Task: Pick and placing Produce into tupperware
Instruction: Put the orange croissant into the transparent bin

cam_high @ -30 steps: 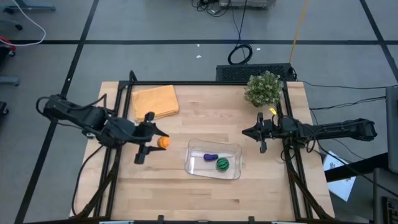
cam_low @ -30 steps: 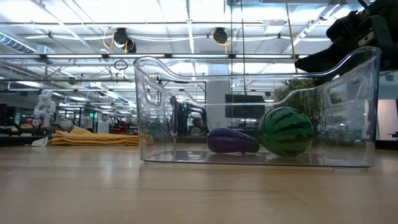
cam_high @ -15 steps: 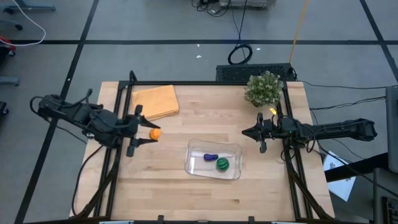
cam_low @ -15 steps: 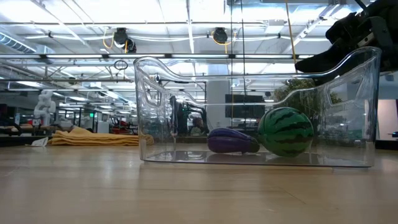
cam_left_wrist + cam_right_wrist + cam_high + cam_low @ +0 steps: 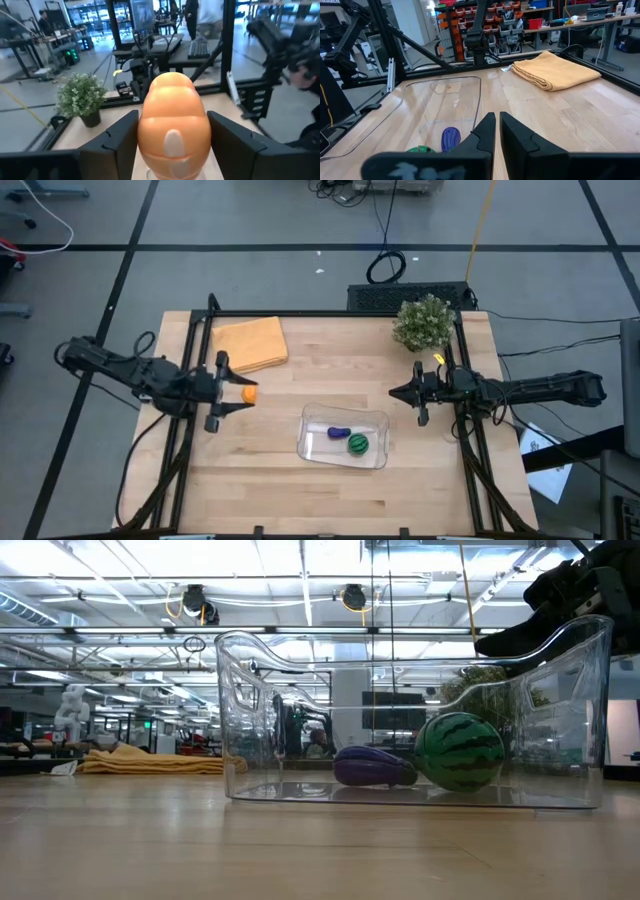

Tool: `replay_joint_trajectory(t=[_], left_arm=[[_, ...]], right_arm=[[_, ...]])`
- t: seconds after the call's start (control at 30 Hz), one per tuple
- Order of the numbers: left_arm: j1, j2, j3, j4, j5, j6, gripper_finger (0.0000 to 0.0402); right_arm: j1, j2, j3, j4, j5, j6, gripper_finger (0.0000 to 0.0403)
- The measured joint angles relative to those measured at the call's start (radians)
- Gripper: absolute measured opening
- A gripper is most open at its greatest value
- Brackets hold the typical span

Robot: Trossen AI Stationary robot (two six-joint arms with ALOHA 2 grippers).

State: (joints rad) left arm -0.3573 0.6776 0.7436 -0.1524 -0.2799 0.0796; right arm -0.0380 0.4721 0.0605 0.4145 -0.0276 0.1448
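Observation:
My left gripper [image 5: 243, 393] is near the table's left side, pointing level toward the right, shut on the orange produce piece [image 5: 248, 393]. That piece is large in the middle of the left wrist view [image 5: 172, 125]. The clear tupperware [image 5: 312, 442] stands on the table's middle, toward the near edge. The purple piece [image 5: 339, 432] and the green striped piece [image 5: 358, 444] lie on its floor, which also shows in the low view [image 5: 375, 767] [image 5: 460, 752]. My right gripper [image 5: 394, 393] is shut with nothing in it, level at the table's right side. My left gripper pinches the orange piece by its two opposite sides [image 5: 145, 135] between its two fingers [image 5: 120, 142]. The fingers come level from the table's left. The piece's rounded end sticks out past the fingertips, and it looks lifted clear of the table.
A folded orange-yellow cloth [image 5: 250, 343] lies at the far left. A bushy green plant [image 5: 424, 323] stands at the far right corner. Black frame posts run along both sides of the table. Bare wood lies between my left gripper and the tupperware.
My left gripper has drawn back toward the table's left edge and slightly toward the far edge. It carries the orange piece away from the tupperware and has tipped up to point level. It stays shut on the piece.

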Motion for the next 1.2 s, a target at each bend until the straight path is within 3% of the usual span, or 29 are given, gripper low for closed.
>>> replay_joint_trajectory(t=[0.43, 0.83, 1.2], left_arm=[[0.036, -0.023, -0.235, 0.308, 0.017, 0.102, 0.0211], [0.173, -0.094, -0.278, 0.232, 0.283, 0.107, 0.0211], [0.190, -0.088, -0.281, 0.165, 0.298, 0.057, 0.0211]], right_arm=[[0.000, 0.000, 0.000, -0.014, 0.000, -0.003, 0.0016], [0.000, 0.000, 0.000, -0.016, 0.000, -0.006, 0.0016], [0.000, 0.000, 0.000, -0.040, 0.001, -0.001, 0.0016]])
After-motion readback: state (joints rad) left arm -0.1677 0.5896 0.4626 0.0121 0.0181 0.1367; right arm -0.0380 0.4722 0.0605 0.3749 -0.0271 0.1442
